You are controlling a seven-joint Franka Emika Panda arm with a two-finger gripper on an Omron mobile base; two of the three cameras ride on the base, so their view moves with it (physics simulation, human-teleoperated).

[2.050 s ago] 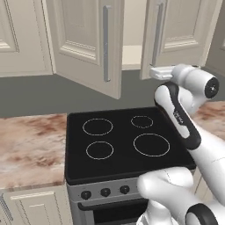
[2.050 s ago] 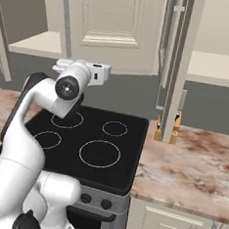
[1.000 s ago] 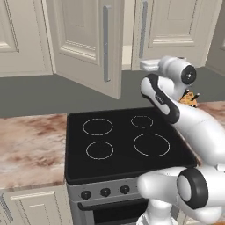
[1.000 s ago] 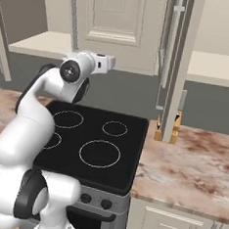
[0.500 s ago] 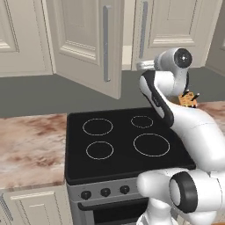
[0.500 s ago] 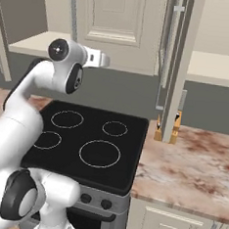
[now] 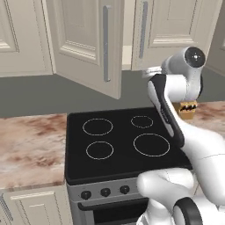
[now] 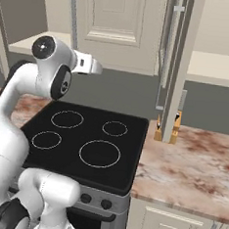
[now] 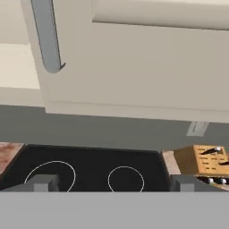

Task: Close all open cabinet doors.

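My gripper [image 7: 147, 72] [image 8: 97, 67] hangs above the back of the stove. It is open, its fingertips [image 9: 42, 182] wide apart with nothing between them, and a short gap separates it from the cabinet door [image 7: 176, 22] [image 8: 115, 18] [image 9: 147, 67] it faces. That door lies about flush with the cabinet front, and its grey bar handle [image 9: 44, 36] ends at the upper left of the hand view. A second cabinet door [image 7: 83, 39], left of the stove, stands swung out into the room. A third cabinet door [image 8: 184, 54] stands open, edge-on, above the right counter.
Below the gripper lies a black cooktop [image 7: 123, 145] [image 8: 85, 133] with knobs on the oven front. A wooden knife block [image 7: 189, 110] [image 8: 167, 128] [image 9: 201, 159] stands on the marble counter [image 8: 190, 167] right of the stove. More counter [image 7: 30, 149] runs to the left.
The gripper has opened wide and drawn back a little from the middle door. The wrist has turned. None of the doors has moved in the last second.
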